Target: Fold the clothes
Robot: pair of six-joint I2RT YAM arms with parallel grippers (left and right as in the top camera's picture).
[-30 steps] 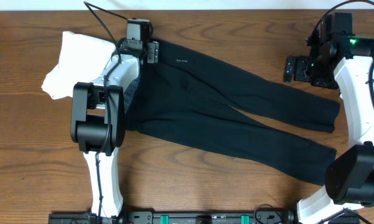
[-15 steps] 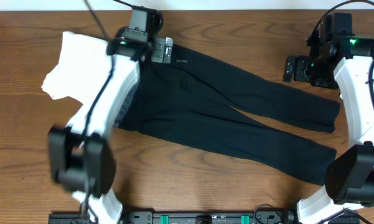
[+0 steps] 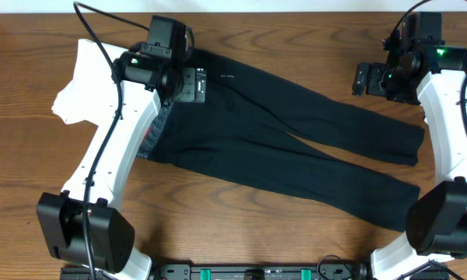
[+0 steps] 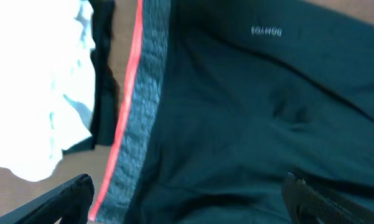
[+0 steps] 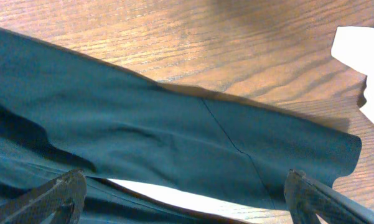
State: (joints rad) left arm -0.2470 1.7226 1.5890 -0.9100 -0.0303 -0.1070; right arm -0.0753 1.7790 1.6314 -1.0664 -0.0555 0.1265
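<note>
Black trousers point(image 3: 295, 144) lie flat across the table, waistband at the upper left, two legs running to the lower right. The waistband's grey inside with a red stripe point(image 4: 134, 130) shows in the left wrist view. A white garment point(image 3: 85, 82) lies crumpled at the left, partly under the left arm. My left gripper point(image 3: 193, 84) hovers open over the waistband area point(image 4: 249, 124), holding nothing. My right gripper point(image 3: 365, 80) is open above the table near the upper leg's end; the right wrist view shows that leg point(image 5: 174, 143) below the open fingers.
Bare wooden table point(image 3: 311, 47) surrounds the clothes. The left arm's base stands at the front left point(image 3: 85, 233), the right arm's base at the front right point(image 3: 443, 222). A white patch point(image 5: 364, 56) shows at the right edge of the right wrist view.
My left arm has swung: its base link moved to the front left and the gripper rose above the waistband area. The right arm and the trousers have barely moved.
</note>
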